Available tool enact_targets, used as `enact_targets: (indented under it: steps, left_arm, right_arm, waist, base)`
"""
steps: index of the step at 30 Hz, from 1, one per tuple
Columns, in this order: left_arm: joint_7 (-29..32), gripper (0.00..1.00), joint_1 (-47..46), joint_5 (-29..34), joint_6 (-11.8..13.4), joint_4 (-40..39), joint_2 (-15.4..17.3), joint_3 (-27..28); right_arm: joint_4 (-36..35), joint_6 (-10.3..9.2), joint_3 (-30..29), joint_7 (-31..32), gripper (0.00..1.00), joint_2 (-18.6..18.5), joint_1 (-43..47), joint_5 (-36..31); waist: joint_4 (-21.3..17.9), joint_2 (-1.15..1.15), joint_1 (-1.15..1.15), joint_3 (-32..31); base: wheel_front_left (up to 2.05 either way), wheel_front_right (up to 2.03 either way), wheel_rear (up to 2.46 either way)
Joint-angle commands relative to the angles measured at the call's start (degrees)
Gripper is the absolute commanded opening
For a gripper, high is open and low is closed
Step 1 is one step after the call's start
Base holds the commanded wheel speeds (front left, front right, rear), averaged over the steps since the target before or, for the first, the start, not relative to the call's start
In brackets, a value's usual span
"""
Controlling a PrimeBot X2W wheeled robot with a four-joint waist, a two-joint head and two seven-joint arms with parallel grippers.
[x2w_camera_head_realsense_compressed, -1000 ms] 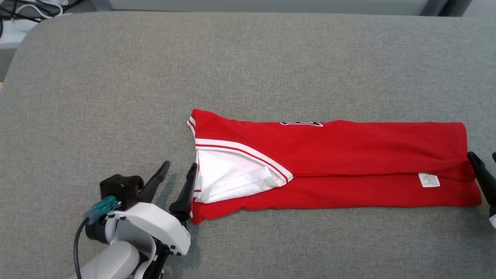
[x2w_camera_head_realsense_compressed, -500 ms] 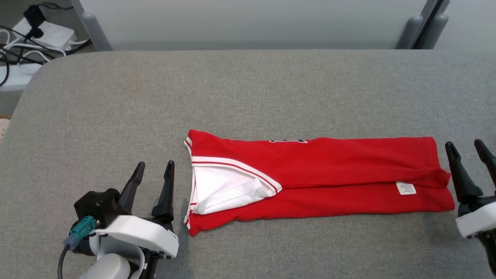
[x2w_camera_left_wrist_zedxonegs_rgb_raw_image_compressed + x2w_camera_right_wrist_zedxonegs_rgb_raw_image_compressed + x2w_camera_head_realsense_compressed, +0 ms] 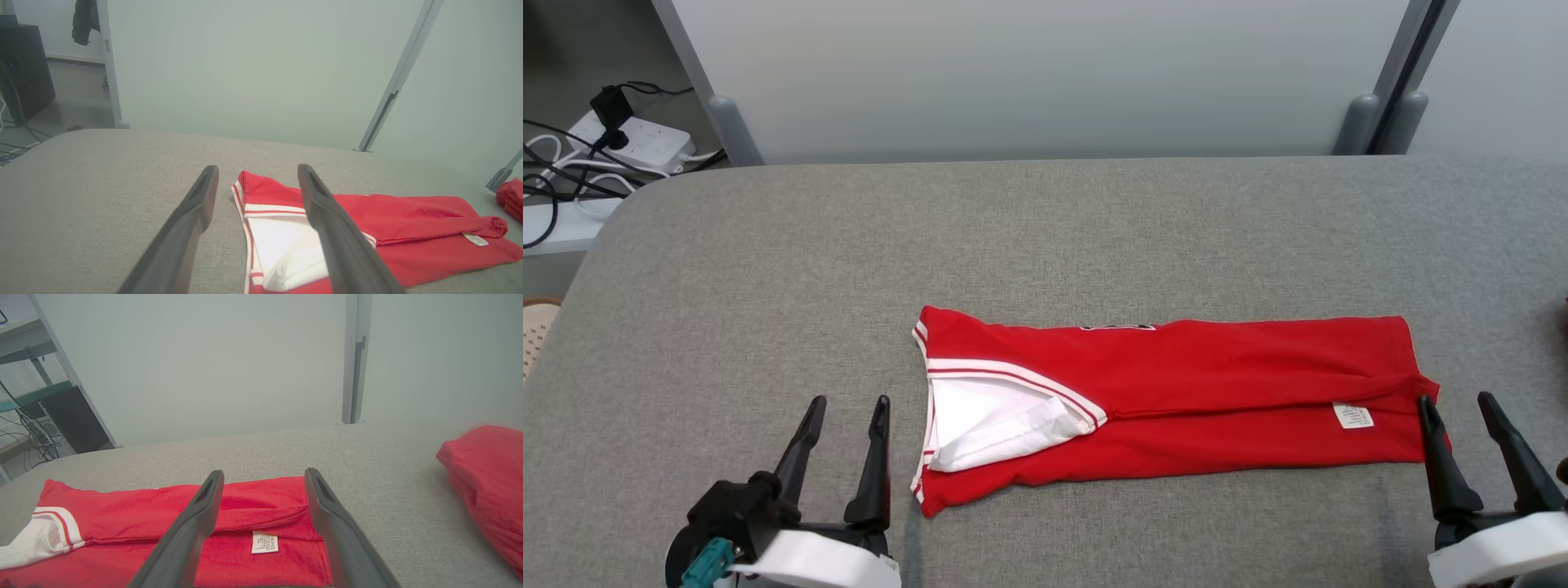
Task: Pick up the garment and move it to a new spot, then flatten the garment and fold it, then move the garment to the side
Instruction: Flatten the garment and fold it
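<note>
The folded red garment (image 3: 1176, 400) lies on the grey table (image 3: 1013, 237), in the lower middle of the frame. The left fingers (image 3: 874, 465) stand open beside its collar end, the right fingers (image 3: 1441, 465) open at its hem end, both empty.

Left gripper (image 3: 849, 402) now apart from garment (image 3: 1217, 384) collar end.

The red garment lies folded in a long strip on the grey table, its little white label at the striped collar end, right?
No: the head view shows the white label at the plain end of the red garment, opposite the striped collar. The rest is right.
</note>
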Motion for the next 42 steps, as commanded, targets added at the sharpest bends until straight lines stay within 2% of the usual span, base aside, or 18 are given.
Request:
enact_targets:
  steps: [1, 5, 14, 24, 31, 42]
  left_arm:
    - [-0.7, 1.0, -1.1, 1.0, -0.3, -1.6, 0.4, 2.8]
    - [-0.7, 1.0, 1.3, 4.5, -2.4, -1.6, -1.8, 5.2]
    - [-0.8, 1.0, 5.5, 11.1, -6.1, -2.5, -6.7, 10.7]
    - [-0.8, 1.0, 6.8, 15.9, -9.7, -1.7, -9.8, 13.6]
    - [-0.8, 1.0, 6.2, 18.4, -11.7, -1.7, -11.4, 14.0]
    - [-0.8, 1.0, 4.2, 20.3, -13.4, -2.4, -12.4, 13.6]
  right_arm:
    - [-1.9, 0.19, 0.6, -0.8, 1.0, -1.1, 0.0, -0.8]
    - [-1.8, 0.19, -0.4, -0.8, 1.0, 0.4, 1.8, -1.3]
    - [-2.8, 0.19, -1.4, -0.8, 1.0, 1.1, 4.6, -1.3]
    - [-3.3, 0.19, -1.7, -0.8, 1.0, 1.2, 5.2, -1.1]
    - [4.1, 0.19, -0.6, -0.2, 1.0, -1.0, 0.5, 5.9]
    - [14.5, 0.19, 0.4, 7.1, 1.0, -5.6, -9.3, 16.8]
  waist:
    - [0.0, 0.0, 0.0, -0.3]
    - [0.0, 0.0, 0.0, -1.0]
    - [0.1, 0.0, 0.0, -2.5]
    - [0.4, 0.0, 0.0, -2.3]
    - [0.8, 0.0, 0.0, -0.6]
    - [2.5, 0.0, 0.0, 2.1]
  base:
    - [0.0, 0.0, 0.0]
    - [0.0, 0.0, 0.0]
    - [0.0, 0.0, 0.0]
    - [0.0, 0.0, 0.0]
    - [0.0, 0.0, 0.0]
    - [0.0, 0.0, 0.0]
